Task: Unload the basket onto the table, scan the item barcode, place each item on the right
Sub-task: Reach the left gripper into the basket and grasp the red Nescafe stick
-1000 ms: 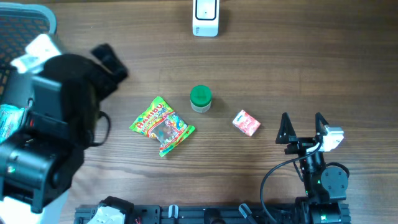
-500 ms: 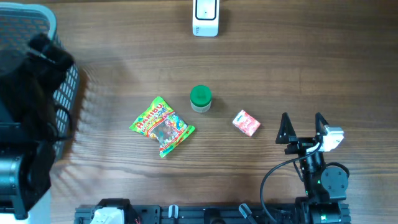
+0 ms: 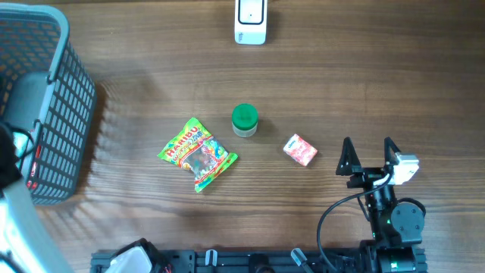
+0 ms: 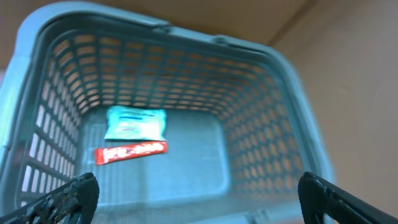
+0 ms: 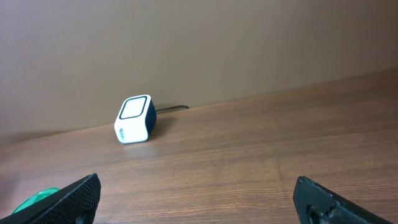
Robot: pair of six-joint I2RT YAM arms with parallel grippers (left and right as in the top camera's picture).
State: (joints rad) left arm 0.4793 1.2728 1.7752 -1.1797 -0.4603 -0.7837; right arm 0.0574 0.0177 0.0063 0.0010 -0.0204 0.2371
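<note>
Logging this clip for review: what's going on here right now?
Nothing is being held. The left gripper hangs open over the basket, which contains a blue packet and a red bar. The right gripper sits open near the front of the table. A candy bag, green-lidded jar and pink box lie mid-table, with the scanner at the far edge.

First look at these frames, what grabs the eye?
The bright candy bag at centre, with a green-lidded jar and pink box to its right. A grey mesh basket at the left edge holds a blue packet and a red bar; a white scanner sits at the far edge.
</note>
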